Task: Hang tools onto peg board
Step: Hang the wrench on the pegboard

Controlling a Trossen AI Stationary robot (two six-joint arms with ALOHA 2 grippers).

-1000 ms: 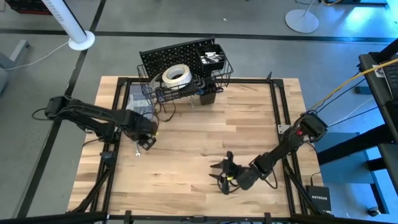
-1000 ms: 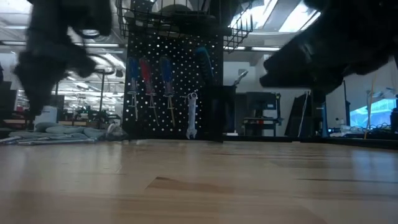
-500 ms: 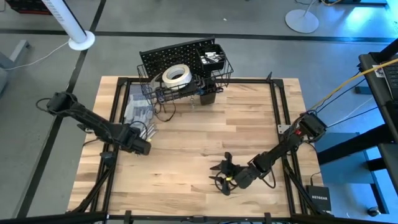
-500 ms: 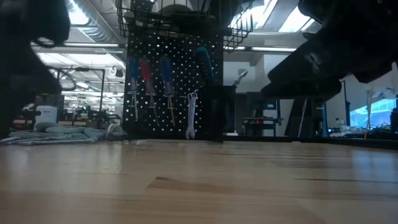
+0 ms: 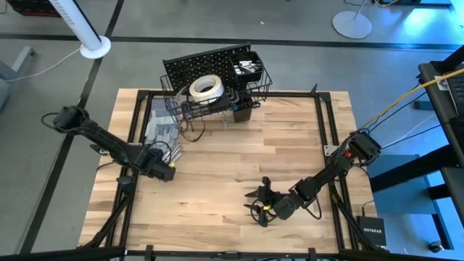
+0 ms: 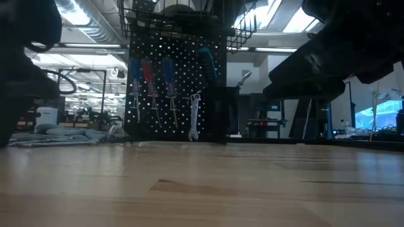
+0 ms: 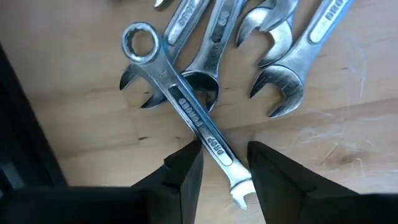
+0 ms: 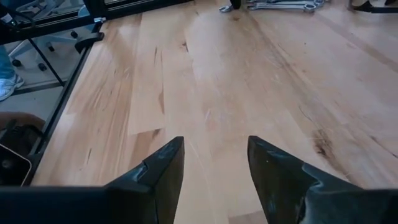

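Observation:
Several silver wrenches (image 7: 273, 56) lie in a loose heap on the wooden table near its left edge. One combination wrench (image 7: 177, 93) lies slantwise across the others, ring end away from me. My left gripper (image 7: 224, 174) (image 5: 162, 171) points down, open, over that wrench. Its fingers stand on either side of the shaft near the open-jaw end (image 7: 239, 190). The black peg board (image 5: 206, 64) stands at the far edge. A wrench (image 6: 194, 116) and screwdrivers (image 6: 151, 79) hang on it, and a white tape roll (image 5: 205, 87) lies in its basket. My right gripper (image 8: 211, 162) (image 5: 259, 205) hovers open near the front edge.
Grey gloves (image 5: 161, 127) lie at the table's left, beyond the wrenches. A black frame rail (image 5: 134, 138) runs along the left edge, close to my left arm. Bare wood (image 5: 246, 152) stretches between the two grippers and the peg board.
My left gripper has swung toward the table's left and near edges and come down over the wrenches, rolling about its own axis. Most of this happened in the first half second. My right gripper has kept still.

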